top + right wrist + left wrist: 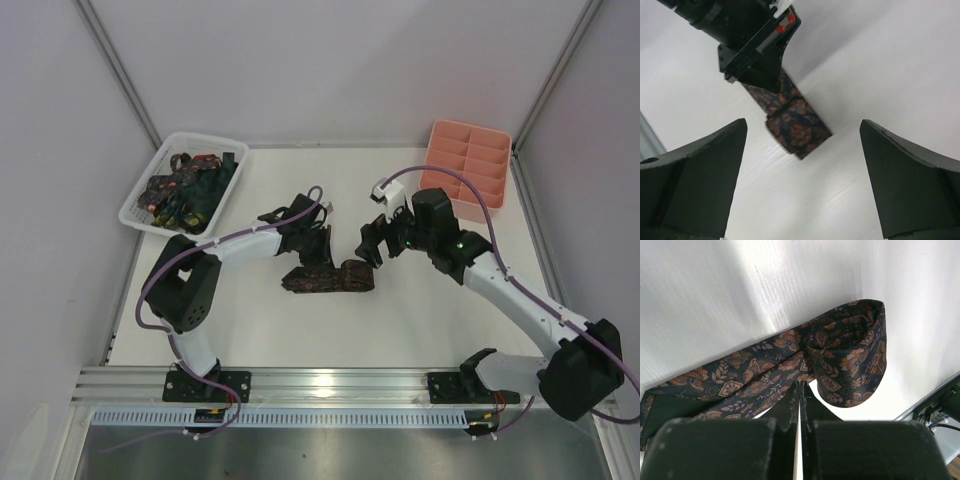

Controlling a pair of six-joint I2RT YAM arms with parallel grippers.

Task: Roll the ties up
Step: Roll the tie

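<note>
My left end effector [318, 250] is closed tight, its two fingers pressed together with only a hairline gap. Its tips are down against the brown patterned tie [335, 280], which lies across the middle of the bench [400, 330]. I cannot tell whether a fold of cloth is nipped between them. In my left wrist view one end of this tie is curled into a loose roll and the rest trails away flat. My right end effector [372, 245] is spread wide and holds nothing. It hangs just beside the tie's right end, facing it. More dark ties [185, 190] are heaped in the white lattice basket [135, 207] at the far left. A pink compartment tray [433, 160] sits at the far right.
</note>
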